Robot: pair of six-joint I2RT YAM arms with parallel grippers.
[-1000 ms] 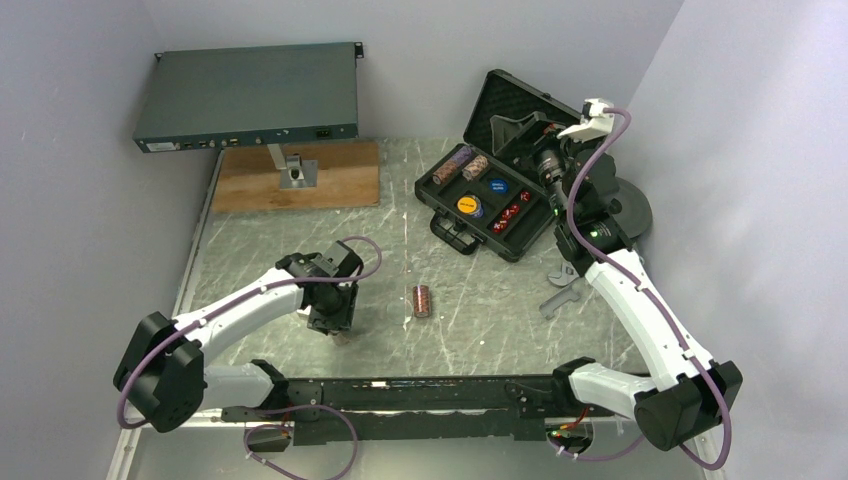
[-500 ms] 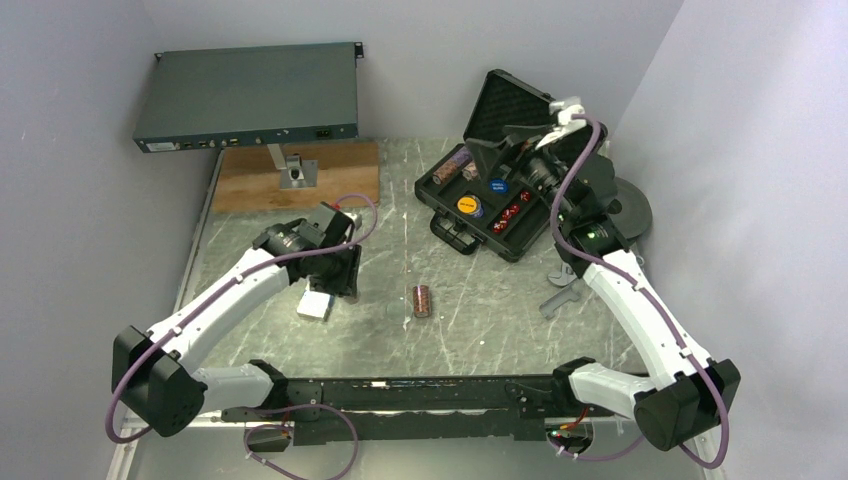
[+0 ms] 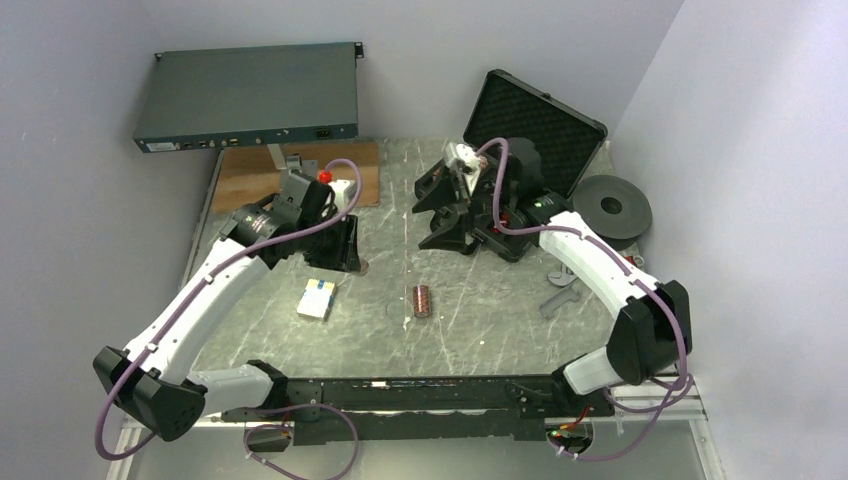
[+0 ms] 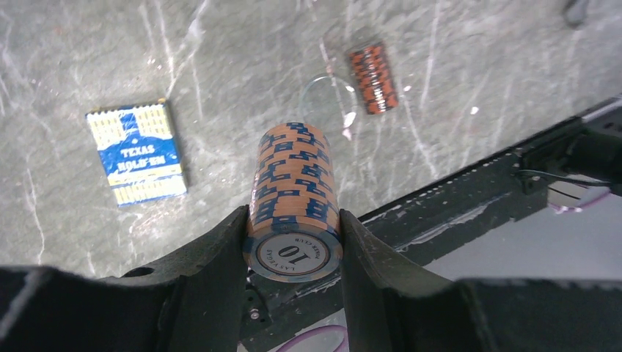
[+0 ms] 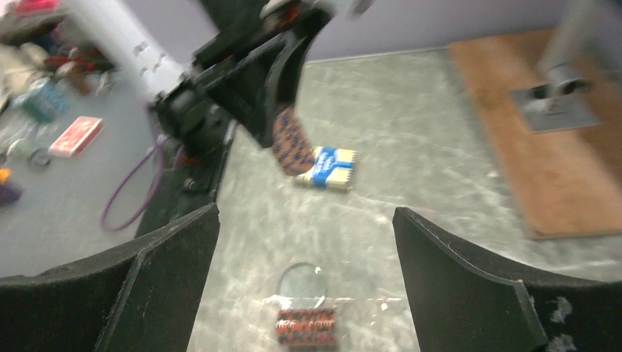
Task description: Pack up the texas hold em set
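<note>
My left gripper (image 3: 347,255) is shut on a stack of orange-and-blue "10" chips (image 4: 293,194) and holds it above the table; the held stack also shows in the right wrist view (image 5: 291,141). My right gripper (image 3: 438,212) is open and empty (image 5: 304,220), in front of the open black case (image 3: 537,118), whose tray its arm hides. A red-and-black chip stack (image 3: 421,300) lies on its side mid-table (image 4: 372,78), below my right gripper (image 5: 306,326). A blue "Texas Hold'em" card deck (image 3: 316,298) lies flat left of it (image 4: 137,152).
A grey rack unit (image 3: 248,95) on a stand over a wooden board (image 3: 255,185) is at the back left. A black disc (image 3: 612,205) and a grey metal piece (image 3: 560,297) lie at the right. A clear round lens (image 4: 326,103) lies beside the red chips.
My left gripper rose and moved toward the back of the table, uncovering the card deck. My right arm swung from the case lid leftward and down past the case's front.
</note>
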